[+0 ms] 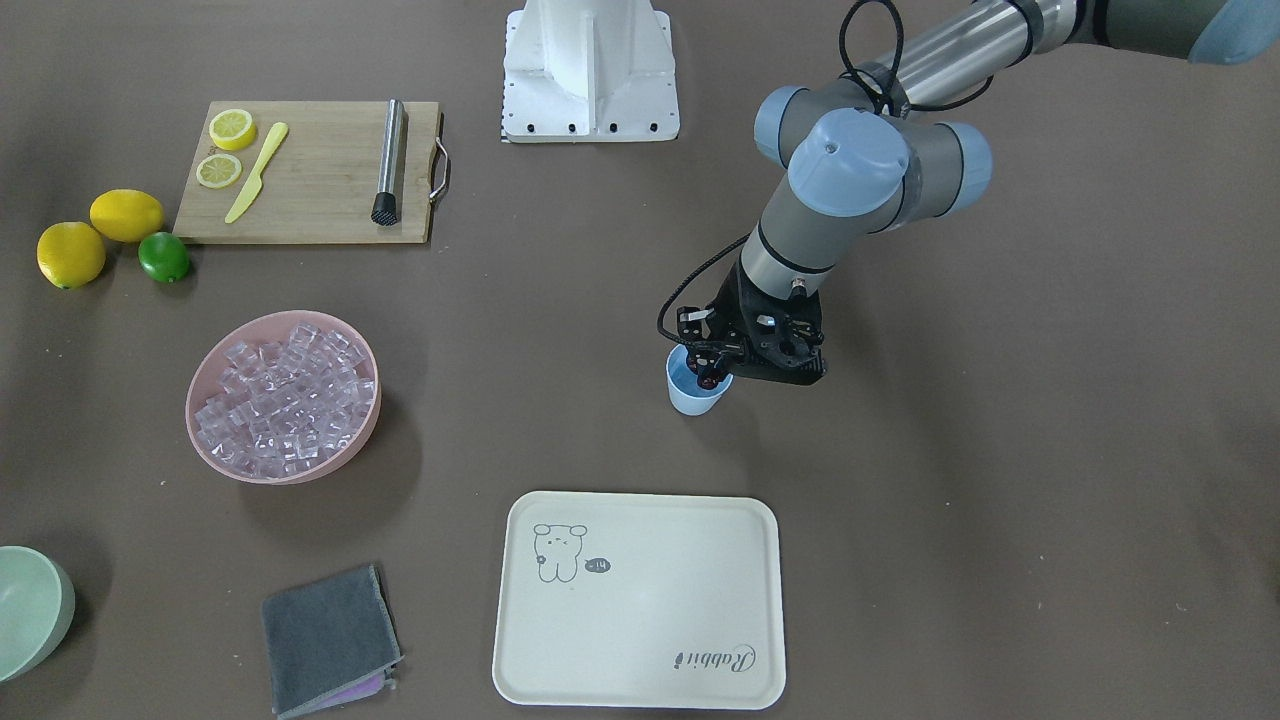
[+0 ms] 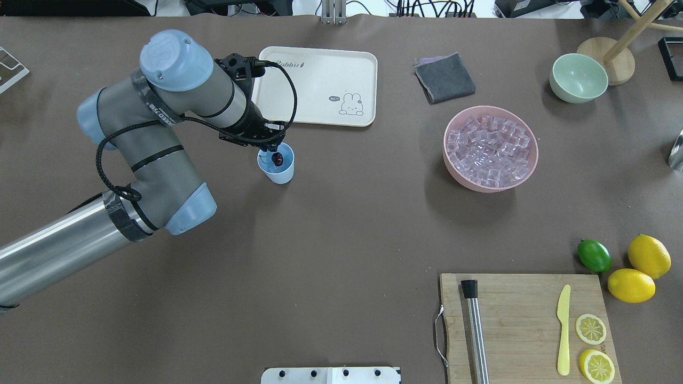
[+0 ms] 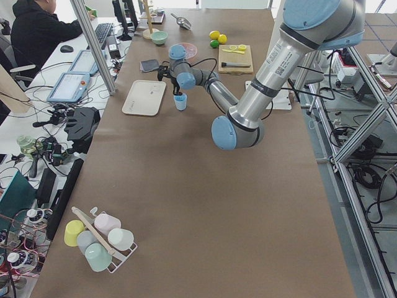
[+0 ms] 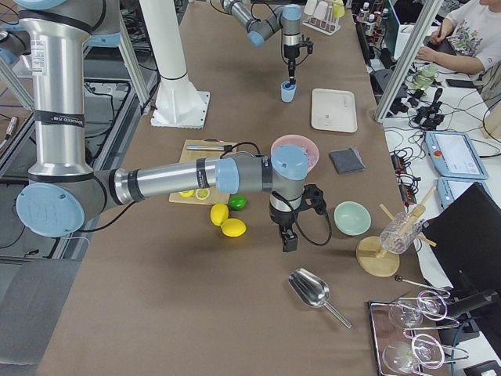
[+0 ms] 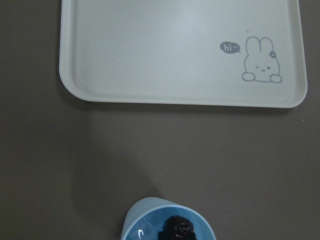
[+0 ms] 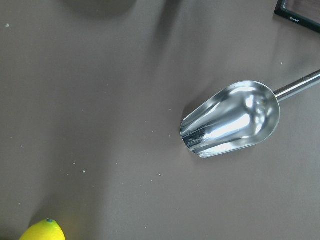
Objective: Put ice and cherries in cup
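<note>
The light-blue cup stands on the table just in front of the cream tray. My left gripper points down over the cup's mouth and is shut on the dark red cherries, which hang just inside the rim. They also show in the front-facing view and in the left wrist view, where a small clear glint lies inside the cup. The ice fills the pink bowl. My right gripper hangs low over the table near a metal scoop; I cannot tell whether it is open or shut.
The cream tray lies beyond the cup. A grey cloth and a pale green bowl sit further right. A cutting board holds a muddler, knife and lemon slices. Lemons and a lime lie beside it. The scoop lies under my right wrist.
</note>
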You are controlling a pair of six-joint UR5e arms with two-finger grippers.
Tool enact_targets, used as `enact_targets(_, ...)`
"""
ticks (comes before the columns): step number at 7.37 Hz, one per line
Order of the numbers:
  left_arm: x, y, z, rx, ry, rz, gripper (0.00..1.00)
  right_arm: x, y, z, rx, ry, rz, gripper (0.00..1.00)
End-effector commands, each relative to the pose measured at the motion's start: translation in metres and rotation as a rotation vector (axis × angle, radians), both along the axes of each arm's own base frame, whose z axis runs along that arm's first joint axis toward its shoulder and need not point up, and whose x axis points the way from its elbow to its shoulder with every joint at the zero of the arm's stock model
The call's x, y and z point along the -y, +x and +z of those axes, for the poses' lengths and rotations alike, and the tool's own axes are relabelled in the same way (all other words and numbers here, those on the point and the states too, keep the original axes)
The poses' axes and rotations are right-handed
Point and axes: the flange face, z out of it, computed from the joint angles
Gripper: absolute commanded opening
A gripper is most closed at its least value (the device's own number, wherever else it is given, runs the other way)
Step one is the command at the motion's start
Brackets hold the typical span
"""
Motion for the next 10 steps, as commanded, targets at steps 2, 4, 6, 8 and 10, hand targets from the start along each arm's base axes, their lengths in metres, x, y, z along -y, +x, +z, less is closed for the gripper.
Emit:
enact_targets(2,-0.001,-0.015,-0.007,-0.015,0.034,-0.022,0.98,0.0,0.0,0.0,0.0,-0.001,0.001,0.99)
enact_targets(4,-0.004,-0.103,0.065,0.03,-0.007,-0.091,0.97,0.0,0.0,0.0,0.0,0.0,0.001,0.99)
enact_targets(6,-0.002,-0.237,0.142,0.078,0.046,-0.063,0.97,0.001,-0.001,0.0,0.0,0.001,-0.002,0.99)
enact_targets(8,0.022,-0.393,0.257,0.134,0.084,-0.018,0.97,0.004,-0.002,-0.004,0.001,0.008,-0.003,0.99)
enact_targets(10,0.025,-0.509,0.332,0.193,0.059,-0.012,0.98,0.011,-0.012,-0.004,-0.003,0.01,-0.019,0.99)
